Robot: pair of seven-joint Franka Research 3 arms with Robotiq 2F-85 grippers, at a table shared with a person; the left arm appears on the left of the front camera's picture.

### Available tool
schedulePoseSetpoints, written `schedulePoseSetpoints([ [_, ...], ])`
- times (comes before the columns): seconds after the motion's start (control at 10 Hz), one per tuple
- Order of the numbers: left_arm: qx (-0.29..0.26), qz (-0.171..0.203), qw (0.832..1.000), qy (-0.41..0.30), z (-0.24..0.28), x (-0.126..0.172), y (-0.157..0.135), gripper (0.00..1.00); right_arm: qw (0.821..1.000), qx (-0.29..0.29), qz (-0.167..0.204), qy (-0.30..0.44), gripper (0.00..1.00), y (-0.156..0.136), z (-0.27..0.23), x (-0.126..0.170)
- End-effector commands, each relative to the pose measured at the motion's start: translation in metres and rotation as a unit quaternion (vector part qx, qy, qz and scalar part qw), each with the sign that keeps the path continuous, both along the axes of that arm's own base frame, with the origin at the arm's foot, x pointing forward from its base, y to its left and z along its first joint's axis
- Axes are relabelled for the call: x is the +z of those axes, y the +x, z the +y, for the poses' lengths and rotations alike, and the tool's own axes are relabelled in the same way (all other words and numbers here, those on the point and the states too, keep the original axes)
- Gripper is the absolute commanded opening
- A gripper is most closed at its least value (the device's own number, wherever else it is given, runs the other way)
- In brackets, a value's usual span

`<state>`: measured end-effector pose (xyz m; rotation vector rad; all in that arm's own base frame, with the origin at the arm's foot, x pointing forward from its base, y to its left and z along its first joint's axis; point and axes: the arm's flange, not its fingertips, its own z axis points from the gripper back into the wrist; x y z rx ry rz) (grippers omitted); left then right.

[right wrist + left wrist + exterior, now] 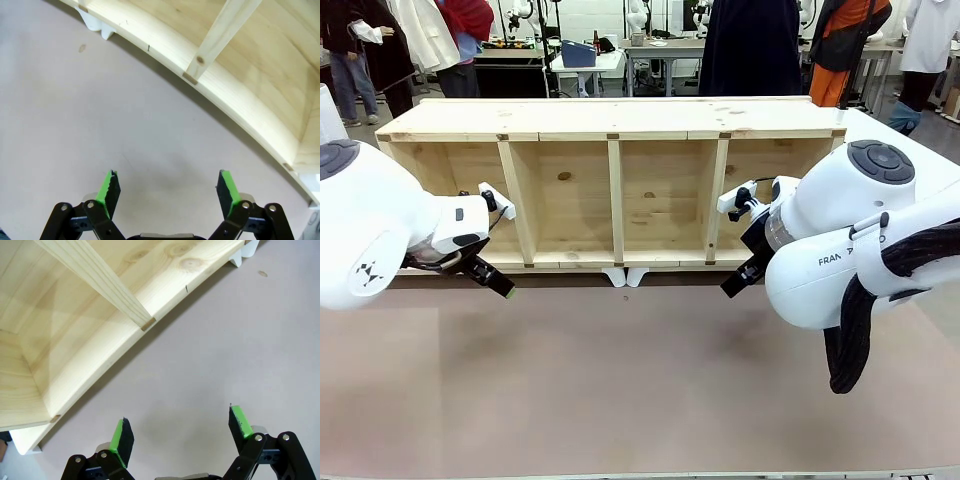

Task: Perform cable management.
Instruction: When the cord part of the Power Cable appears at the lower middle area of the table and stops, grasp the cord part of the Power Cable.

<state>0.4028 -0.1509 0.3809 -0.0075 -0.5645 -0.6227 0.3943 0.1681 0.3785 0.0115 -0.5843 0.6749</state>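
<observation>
Hung low over the worktop (620,380), left pincer (179,426) and right pincer (169,184) both spread apart, angled down before the wooden shelf (620,120).

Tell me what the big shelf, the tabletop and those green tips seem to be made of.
Shelf: pale bare wood, likely pine; grain and knots show. Tabletop: matte pinkish-brown sheet, perhaps laminate. Green pads: probably rubber, judging by the ridged edge.

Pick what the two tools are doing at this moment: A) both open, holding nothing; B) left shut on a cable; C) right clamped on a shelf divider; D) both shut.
A: in the wrist views, the left tool and the right tool stand wide open above the table, with nothing in them.
</observation>
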Motion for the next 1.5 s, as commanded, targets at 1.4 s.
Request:
schedulePoseSetpoints([
  [1.4, 0.035, -0.129, 0.99, -0.05, 0.164, 0.064, -0.216, 1.0, 0.985, -0.146, -0.075, 0.053, 1.0, -0.175, -0.133, 0.081],
])
